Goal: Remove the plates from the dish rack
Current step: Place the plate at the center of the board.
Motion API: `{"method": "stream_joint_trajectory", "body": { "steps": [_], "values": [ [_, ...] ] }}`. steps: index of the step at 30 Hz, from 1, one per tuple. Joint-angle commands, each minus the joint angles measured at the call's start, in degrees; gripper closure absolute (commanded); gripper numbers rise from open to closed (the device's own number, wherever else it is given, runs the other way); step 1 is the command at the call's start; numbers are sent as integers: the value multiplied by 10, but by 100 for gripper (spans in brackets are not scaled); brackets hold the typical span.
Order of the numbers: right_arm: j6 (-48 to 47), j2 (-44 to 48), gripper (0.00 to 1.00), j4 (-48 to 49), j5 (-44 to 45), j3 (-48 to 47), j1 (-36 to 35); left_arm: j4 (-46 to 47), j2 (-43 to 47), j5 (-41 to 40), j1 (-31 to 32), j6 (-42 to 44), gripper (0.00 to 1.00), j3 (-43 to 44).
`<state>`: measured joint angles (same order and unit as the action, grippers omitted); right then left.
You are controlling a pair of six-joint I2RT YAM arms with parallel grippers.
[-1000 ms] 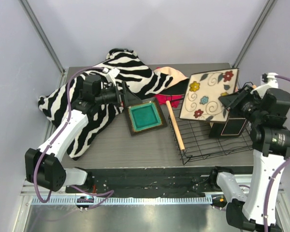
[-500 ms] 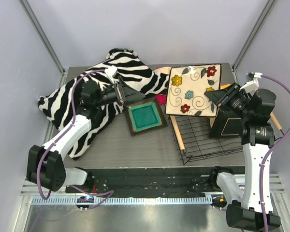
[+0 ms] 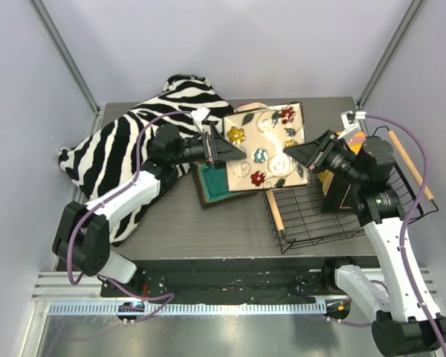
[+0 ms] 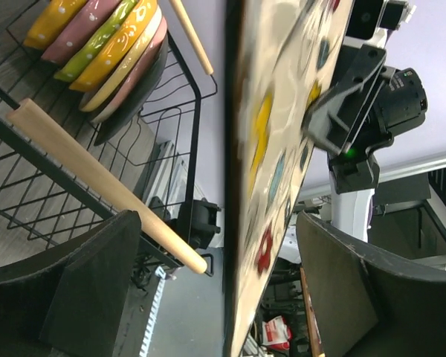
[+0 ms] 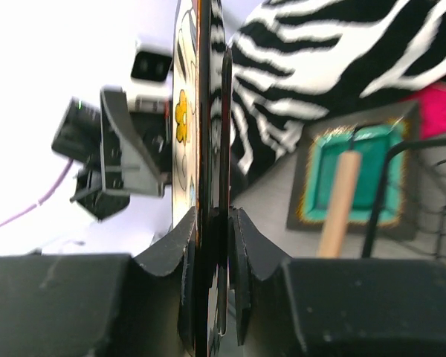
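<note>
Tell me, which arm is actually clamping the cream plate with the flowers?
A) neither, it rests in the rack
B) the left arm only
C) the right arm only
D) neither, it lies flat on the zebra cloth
C: the right gripper is shut on the edge of the cream flowered plate, while the left gripper stands open, its fingers on either side of the plate with a gap on each side.

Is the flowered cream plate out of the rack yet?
Out: right hand holds the cream plate aloft beside the dish rack.
</note>
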<state>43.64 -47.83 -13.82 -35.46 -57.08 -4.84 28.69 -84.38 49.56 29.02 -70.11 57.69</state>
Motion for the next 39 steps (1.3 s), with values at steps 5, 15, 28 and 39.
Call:
{"method": "stream_joint_trajectory", "body": {
  "steps": [5, 15, 28, 39],
  "values": [
    [7, -6, 99, 120, 51, -1, -68, -33, 22, -44, 5, 55, 39, 26],
    [-1, 1, 99, 114, 72, 11, -68, -79, 52, -75, 5, 88, 48, 12],
    [-67, -11, 99, 15, 164, 2, -69, -52, 76, -61, 2, 77, 100, -7],
    [-177, -2, 67, -89, 254, -46, -69, 53, 126, -22, -137, -35, 100, -85]
  ]
}}
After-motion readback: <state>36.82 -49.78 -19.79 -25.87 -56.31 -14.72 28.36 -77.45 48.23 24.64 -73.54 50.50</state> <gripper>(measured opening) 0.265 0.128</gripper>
